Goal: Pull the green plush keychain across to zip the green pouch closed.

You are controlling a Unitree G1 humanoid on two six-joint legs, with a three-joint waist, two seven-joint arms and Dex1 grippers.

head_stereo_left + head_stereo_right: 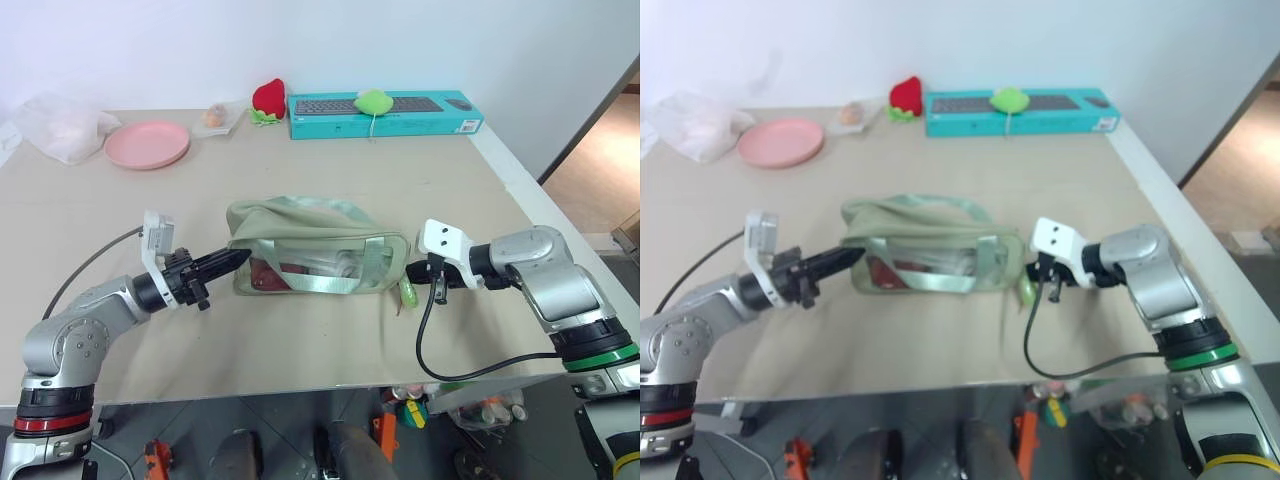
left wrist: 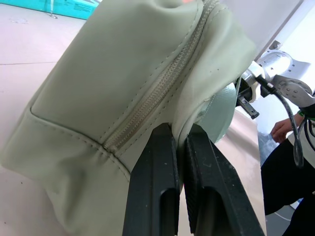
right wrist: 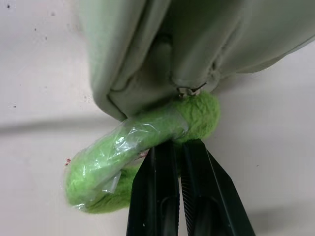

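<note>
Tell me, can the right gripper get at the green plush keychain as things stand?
Yes, it looks so: the right gripper is already shut on the green plush keychain, which hangs from the zip at the end of the green pouch. Nothing stands between them.

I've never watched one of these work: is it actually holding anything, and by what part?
Yes. The left gripper pinches a fold of fabric at one end of the green pouch; the right gripper pinches the fuzzy green keychain by its plush body.
</note>
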